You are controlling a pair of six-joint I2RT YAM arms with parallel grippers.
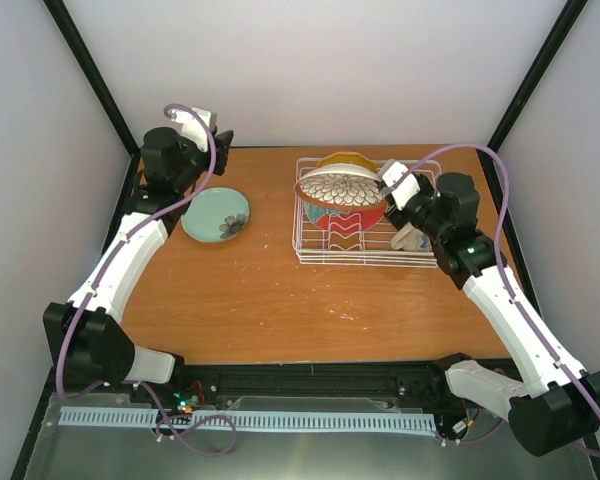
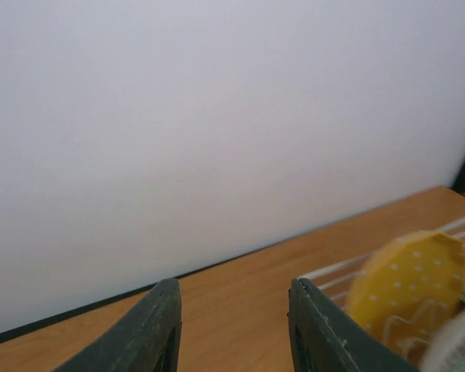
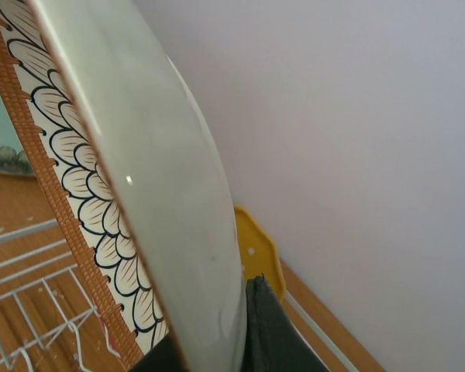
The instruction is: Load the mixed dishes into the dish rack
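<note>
One smooth, wood-grain tabletop carries everything. Directly below the right end effector sits the dish rack, an open grid of thin white wire whose prongs are meant to keep plates on edge.

The right end effector is pinched shut on the rim of the white plate with dark floral pattern. This plate is round and glazed, with a petal print and a brown, woven-looking border. It hangs tilted above the rack, a tilt that would suit lowering it edge-first between prongs.

Beneath the held plate, the red-and-teal plate leans in the rack. Beyond it, at the far end, the orange-yellow scalloped plate stands on edge.

The small teal bowl, shallow and glossy, lies flat on the tabletop near the left end effector, which is held high, partly open and empty.

A cream mug peeks out under the right arm. I cannot tell whether it is inside the rack.
</note>
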